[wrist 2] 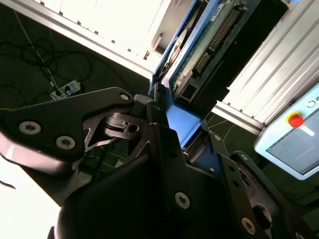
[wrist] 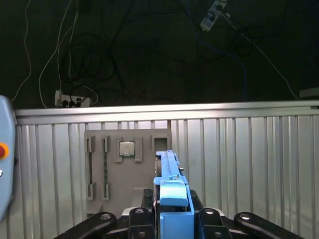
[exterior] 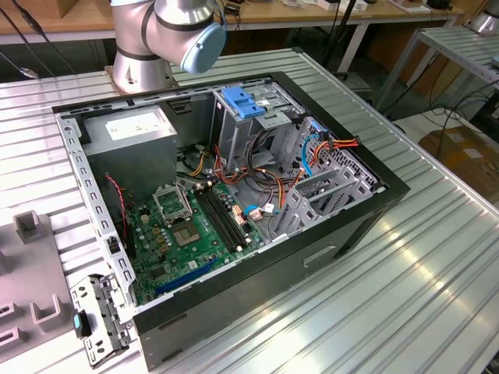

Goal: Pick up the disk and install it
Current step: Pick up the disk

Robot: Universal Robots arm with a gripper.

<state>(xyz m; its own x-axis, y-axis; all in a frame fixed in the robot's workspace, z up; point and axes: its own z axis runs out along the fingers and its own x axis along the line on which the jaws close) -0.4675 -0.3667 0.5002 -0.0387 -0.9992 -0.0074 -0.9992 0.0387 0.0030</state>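
Observation:
In both wrist views my gripper [wrist 2: 180,122] [wrist: 172,215] is shut on the disk [wrist 2: 204,45]. The second wrist view shows the disk's green circuit board, its connectors and a blue plastic rail [wrist 2: 182,119] pinched between my black fingers [wrist 2: 154,112]. In the first wrist view the disk [wrist: 169,174] appears edge-on, a thin blue-railed slab standing out from the jaws over the ribbed aluminium table [wrist: 249,164]. The open computer case [exterior: 335,234] lies on the table in the exterior view, its metal drive cage [exterior: 257,117] topped by a blue handle.
Inside the case are a green motherboard [exterior: 191,226], a grey power-supply box [exterior: 129,128] and loose cables [exterior: 327,144]. A grey fixture plate [wrist: 119,169] holding a processor chip lies under the disk. A pendant with a red button [wrist 2: 295,120] sits nearby. The arm's base [exterior: 148,47] stands behind the case.

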